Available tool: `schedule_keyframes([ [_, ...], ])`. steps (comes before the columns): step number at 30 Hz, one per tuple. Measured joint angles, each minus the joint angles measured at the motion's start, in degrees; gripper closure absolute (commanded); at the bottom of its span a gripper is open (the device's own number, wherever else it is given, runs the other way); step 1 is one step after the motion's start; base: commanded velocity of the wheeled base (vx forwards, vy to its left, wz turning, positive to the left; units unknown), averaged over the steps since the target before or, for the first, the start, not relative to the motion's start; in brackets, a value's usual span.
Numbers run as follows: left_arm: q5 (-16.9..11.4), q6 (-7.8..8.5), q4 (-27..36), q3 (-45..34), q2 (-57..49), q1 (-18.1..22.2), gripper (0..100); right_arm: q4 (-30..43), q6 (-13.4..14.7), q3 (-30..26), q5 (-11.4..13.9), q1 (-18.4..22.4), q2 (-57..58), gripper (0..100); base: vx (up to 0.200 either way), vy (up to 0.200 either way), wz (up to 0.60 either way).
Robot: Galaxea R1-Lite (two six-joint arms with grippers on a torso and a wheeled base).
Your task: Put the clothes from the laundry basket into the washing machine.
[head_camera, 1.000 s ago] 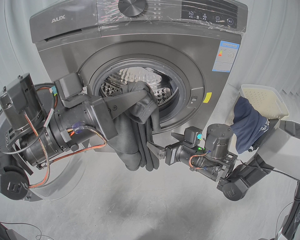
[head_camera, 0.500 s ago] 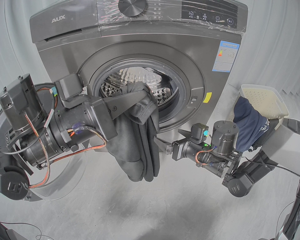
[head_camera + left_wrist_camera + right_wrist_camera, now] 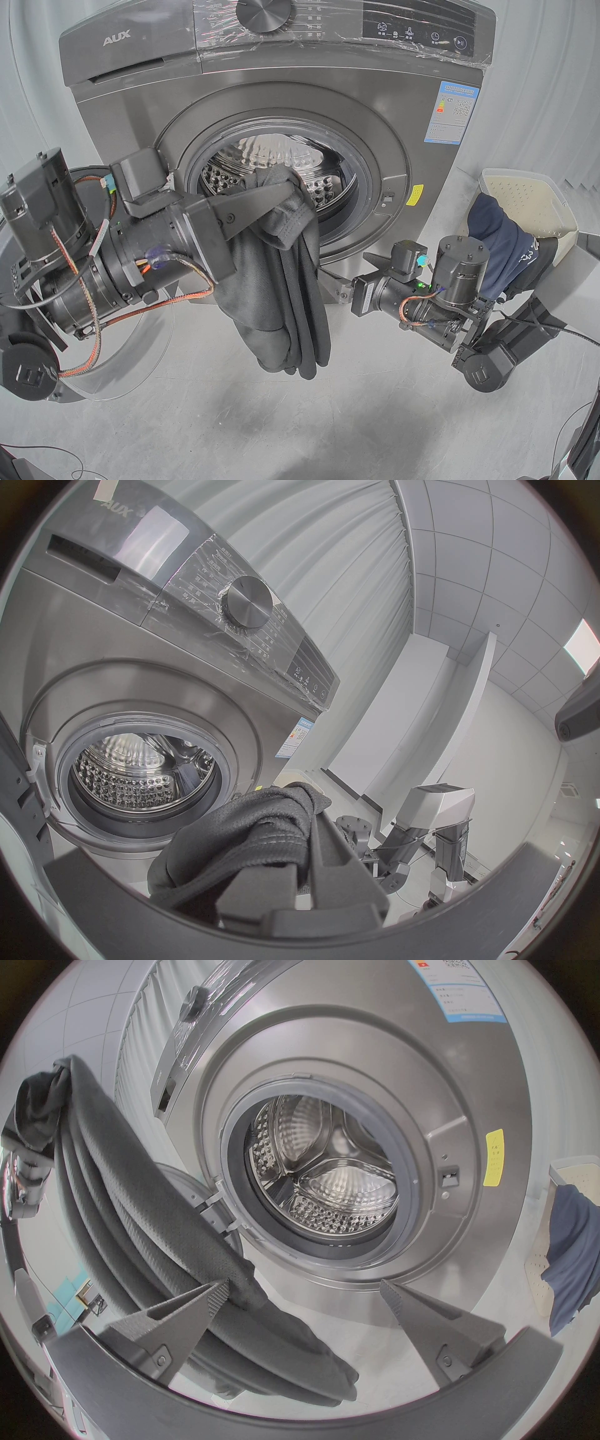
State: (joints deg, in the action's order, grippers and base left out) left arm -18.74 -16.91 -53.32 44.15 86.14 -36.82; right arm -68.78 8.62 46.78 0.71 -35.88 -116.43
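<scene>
A dark grey garment (image 3: 281, 294) hangs from my left gripper (image 3: 289, 187), which is shut on its top fold in front of the washing machine's (image 3: 375, 112) open drum (image 3: 281, 162). The left wrist view shows the bunched garment (image 3: 250, 836) pinched in that gripper (image 3: 300, 839). My right gripper (image 3: 331, 289) is low beside the hanging cloth. It stands open (image 3: 301, 1286), with the garment (image 3: 156, 1222) resting against one finger. The laundry basket (image 3: 531, 194) stands at the right, a navy garment (image 3: 500, 244) draped over its rim.
The machine's round door (image 3: 125, 362) is swung open at the left, behind my left arm. Bare grey floor (image 3: 312, 425) lies below the hanging garment. The navy garment (image 3: 572, 1241) and basket (image 3: 578, 1169) sit close to the machine's right side.
My right gripper has drawn back to the right, away from the garment's lower part. The garment now hangs longer and lower. The left arm has hardly moved.
</scene>
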Motion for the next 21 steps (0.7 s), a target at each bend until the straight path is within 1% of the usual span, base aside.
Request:
schedule_keyframes([
  [8,0.0,0.05,-0.02,0.35,0.29,-0.01,100,-0.61,0.05,-0.2,-0.13,-1.99,-2.06,0,0.0,0.0,0.0],
  [17,0.0,0.07,-0.1,0.39,0.35,0.0,100,-1.05,0.0,3.39,-0.44,-2.57,-4.35,0,0.0,0.0,0.0],
  [21,0.02,0.07,-0.1,0.33,0.35,0.0,100,-1.1,-0.02,3.57,-0.49,-3.62,-4.96,0,0.0,0.0,0.0],
])
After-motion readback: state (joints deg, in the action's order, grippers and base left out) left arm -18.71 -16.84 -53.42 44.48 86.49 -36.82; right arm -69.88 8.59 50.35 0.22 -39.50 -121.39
